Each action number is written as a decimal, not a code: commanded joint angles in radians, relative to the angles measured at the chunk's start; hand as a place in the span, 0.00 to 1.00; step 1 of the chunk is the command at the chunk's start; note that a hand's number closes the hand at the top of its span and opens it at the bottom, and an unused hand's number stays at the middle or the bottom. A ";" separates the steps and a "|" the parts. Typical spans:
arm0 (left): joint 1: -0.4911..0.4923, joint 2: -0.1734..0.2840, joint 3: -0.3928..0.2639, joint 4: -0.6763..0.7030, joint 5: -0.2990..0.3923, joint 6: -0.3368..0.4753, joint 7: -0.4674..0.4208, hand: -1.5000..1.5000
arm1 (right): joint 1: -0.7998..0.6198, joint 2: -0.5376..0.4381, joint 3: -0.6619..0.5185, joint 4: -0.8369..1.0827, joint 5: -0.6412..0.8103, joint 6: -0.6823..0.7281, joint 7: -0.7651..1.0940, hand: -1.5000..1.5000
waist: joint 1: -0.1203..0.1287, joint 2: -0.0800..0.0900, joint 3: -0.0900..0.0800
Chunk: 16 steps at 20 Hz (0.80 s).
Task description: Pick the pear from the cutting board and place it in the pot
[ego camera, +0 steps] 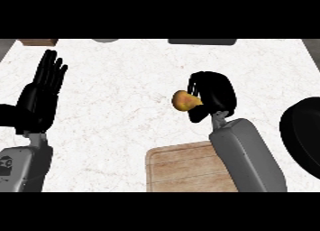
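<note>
Pear [183,100] off cutting board [185,167], clamped in right hand [214,92] above mid worktop [122,113]; still to carry toward pot [308,135] at right edge, release; left hand [42,92] fingers straight, resting at left edge

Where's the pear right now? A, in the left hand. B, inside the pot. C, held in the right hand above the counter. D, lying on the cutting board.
C: the right hand curls round the pear, beyond the cutting board and left of the pot.
</note>
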 commanded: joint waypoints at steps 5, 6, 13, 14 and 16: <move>-0.016 -0.009 -0.012 0.018 -0.018 0.011 -0.001 0.50 | -0.243 0.016 0.046 0.025 0.359 -0.163 0.589 1.00 | 0.000 -0.004 0.001; -0.007 -0.015 -0.014 0.025 -0.022 0.015 -0.008 0.50 | -0.291 0.016 0.037 0.026 0.395 -0.159 0.632 1.00 | -0.003 -0.002 0.001; 0.008 0.019 0.021 -0.011 0.000 0.007 0.027 0.50 | -0.343 -0.042 -0.025 -0.037 0.613 -0.098 0.725 1.00 | -0.032 -0.007 0.005; 0.019 0.023 0.031 0.003 -0.003 0.005 0.003 0.50 | -0.392 -0.005 -0.022 -0.069 0.641 -0.049 0.759 1.00 | -0.031 -0.007 0.004; 0.048 -0.001 0.010 0.005 -0.020 0.010 -0.030 0.50 | -0.282 0.007 0.004 -0.158 0.701 -0.061 0.779 1.00 | -0.044 -0.008 0.004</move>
